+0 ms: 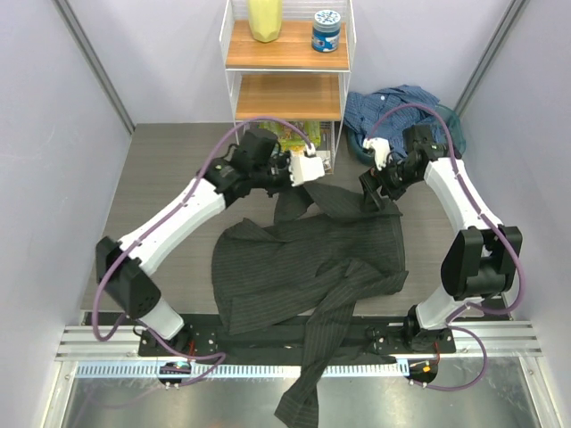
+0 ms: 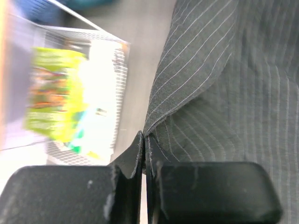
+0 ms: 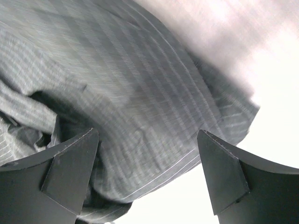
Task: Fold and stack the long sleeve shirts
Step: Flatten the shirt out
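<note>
Sprawled across the table [image 1: 169,178], soft and limp: charcoal shirt [image 1: 303,267] (blue shirt [image 1: 397,105] heaped far right). Pinched at its far edge by the closed left gripper [image 2: 145,144], with the right gripper [image 3: 147,132] gaping above the cloth. Probably best gripped at seams.

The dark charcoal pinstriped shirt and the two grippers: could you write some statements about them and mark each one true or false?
1. The left gripper is shut on the dark charcoal pinstriped cloth shirt. True.
2. The right gripper is shut on that shirt too. False: its jaws stand open over the cloth.
3. The blue patterned cloth shirt lies folded on the charcoal one. False: it lies crumpled beside the white wire shelf.
4. One charcoal sleeve hangs past the near edge of the table. True.
</note>
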